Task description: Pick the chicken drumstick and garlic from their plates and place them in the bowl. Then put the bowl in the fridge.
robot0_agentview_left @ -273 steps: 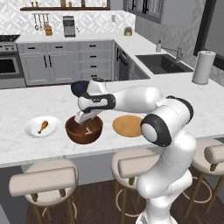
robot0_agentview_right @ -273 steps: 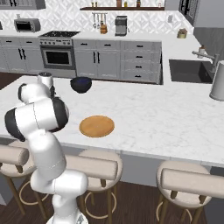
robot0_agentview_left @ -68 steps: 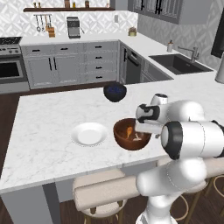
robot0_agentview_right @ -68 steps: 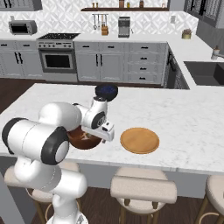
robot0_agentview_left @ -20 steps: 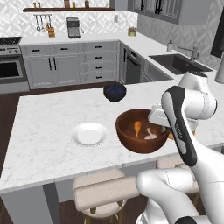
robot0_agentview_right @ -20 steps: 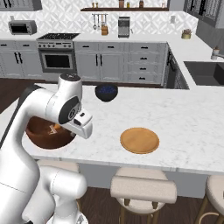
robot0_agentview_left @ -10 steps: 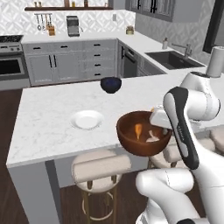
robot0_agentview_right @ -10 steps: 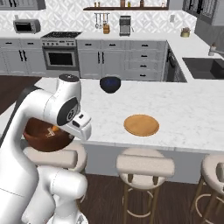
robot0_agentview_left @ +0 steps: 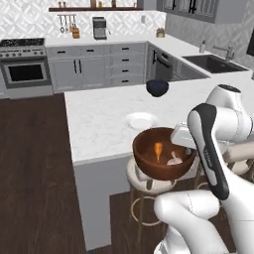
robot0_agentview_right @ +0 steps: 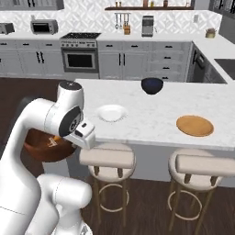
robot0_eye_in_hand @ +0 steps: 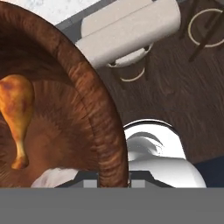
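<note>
The white arm is bent sharply at the elbow and folded back toward its own base, so that the hand (robot0_eye_in_hand: pixel 113 177) is carried low, off the edge of the counter (robot0_agentview_left: pixel 99 124) and above the dark plank floor. The hand is closed tightly on the rim of the bowl (robot0_agentview_left: pixel 163 154), one finger inside the wall and one outside, as seen in the hand view. The bowl is deep, round and smooth-sided, of reddish-brown wood with a streaked grain, and is held level in the air. Inside it, the chicken drumstick (robot0_agentview_left: pixel 158 150) is seen, orange-brown and glossy, bulbous at one end and thin at the bone end; just beside it lies the garlic (robot0_agentview_left: pixel 174 159), whitish-grey and rounded. Padded beige stools (robot0_agentview_right: pixel 107 157) are tucked beneath the counter's edge. On the pale marbled counter, a glossy white plate (robot0_agentview_right: pixel 112 112) and a flat tan wooden plate (robot0_agentview_right: pixel 195 125) are set well apart, and farther back a small dark blue bowl (robot0_agentview_right: pixel 152 85) stands.
</note>
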